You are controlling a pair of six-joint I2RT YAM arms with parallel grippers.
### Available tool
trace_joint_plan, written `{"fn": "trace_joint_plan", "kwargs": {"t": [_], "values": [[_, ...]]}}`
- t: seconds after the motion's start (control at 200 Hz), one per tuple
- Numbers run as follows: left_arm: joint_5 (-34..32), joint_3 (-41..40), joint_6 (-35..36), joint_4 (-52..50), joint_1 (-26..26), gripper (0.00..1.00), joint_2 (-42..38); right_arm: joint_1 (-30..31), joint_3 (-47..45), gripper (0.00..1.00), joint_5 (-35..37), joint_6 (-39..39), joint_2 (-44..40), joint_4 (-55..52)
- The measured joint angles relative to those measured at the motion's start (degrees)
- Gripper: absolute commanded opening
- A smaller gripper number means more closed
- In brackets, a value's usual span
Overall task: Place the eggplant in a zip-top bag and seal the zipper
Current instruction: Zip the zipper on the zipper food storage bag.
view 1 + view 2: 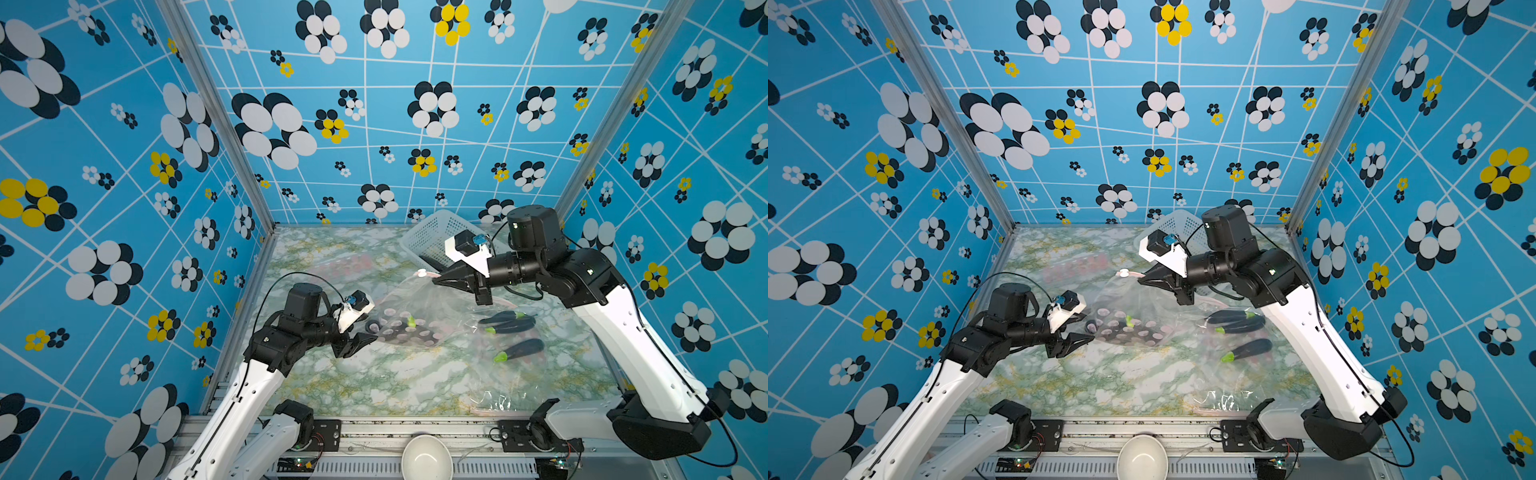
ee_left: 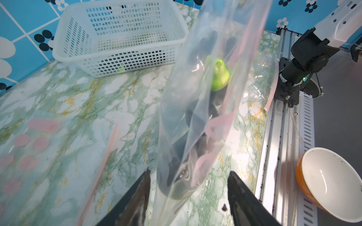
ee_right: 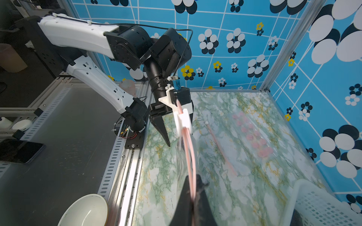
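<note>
My right gripper (image 1: 436, 281) (image 3: 193, 187) is shut on the pink zipper strip of a clear zip-top bag (image 1: 415, 307) (image 2: 195, 97) and holds that end up off the table. The strip's white slider (image 3: 184, 121) sits further along it. Inside the bag lies a dark eggplant with a green cap (image 1: 411, 321) (image 2: 220, 76). The bag's low end, printed with pale dots, hangs between the fingers of my left gripper (image 1: 371, 331) (image 2: 189, 176). That gripper is open, and neither finger presses the plastic.
Three more eggplants (image 1: 519, 349) lie at the right among loose clear plastic. A second flat bag with pink dots (image 1: 345, 266) lies at the back. A white mesh basket (image 1: 432, 237) stands back right, and a bowl (image 1: 426, 457) sits beyond the front rail.
</note>
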Motion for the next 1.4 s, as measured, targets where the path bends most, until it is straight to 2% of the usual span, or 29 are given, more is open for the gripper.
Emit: {"fn": "trace_joint_plan", "kwargs": {"t": [0.325, 0.39, 0.405, 0.585, 0.67, 0.825, 0.95, 0.995, 1.045, 1.165, 1.234, 1.399], "values": [[0.48, -0.79, 3.58, -1.99, 2.19, 0.5, 0.81, -3.69, 2.69, 0.0, -0.04, -0.98, -2.8, -1.64], [1.36, -1.29, 3.32, -0.98, 2.23, 0.44, 0.81, -3.76, 2.69, 0.0, -0.04, -0.98, -3.02, -1.77], [1.6, -1.4, 3.28, -0.66, 2.23, 0.39, 0.79, -3.76, 2.69, 0.0, -0.07, -0.96, -3.04, -1.81], [3.02, -2.03, 2.86, 2.03, 2.34, 0.08, 0.81, -4.22, 2.69, 0.0, -0.04, -0.96, -3.06, -2.01], [2.38, -2.12, 3.02, 2.29, 2.49, 0.02, 1.03, -5.38, 2.69, 0.0, -0.17, -0.9, -3.06, -2.03], [0.76, -2.12, 3.21, 3.19, 2.47, 0.0, 2.23, -9.11, 1.53, 0.0, -1.73, 0.79, -3.43, -2.03], [0.15, -2.12, 3.04, 4.17, 2.49, 0.0, 2.56, -10.51, -1.86, 0.0, -3.02, 3.19, -5.29, -0.39], [0.22, -2.12, 2.86, 4.48, 2.47, 0.04, 2.56, -10.58, -2.93, 0.0, -3.39, 4.07, -6.1, 0.46], [0.59, -2.12, 2.51, 4.85, 2.49, 0.15, 2.56, -10.62, -3.43, 0.0, -3.89, 4.87, -6.62, 0.98], [1.7, -2.05, 0.92, 4.9, 2.67, 0.48, 2.43, -11.02, -3.58, 0.0, -4.83, 5.86, -6.64, 2.69], [2.99, -1.77, -0.72, 5.16, 2.75, 0.59, 1.79, -11.04, -3.58, 0.0, -5.11, 6.27, -5.92, 2.82], [6.58, 1.99, -6.05, 6.69, 2.75, 0.62, -0.39, -9.51, -3.58, 0.0, -5.16, 6.49, -2.43, 2.82]]}}
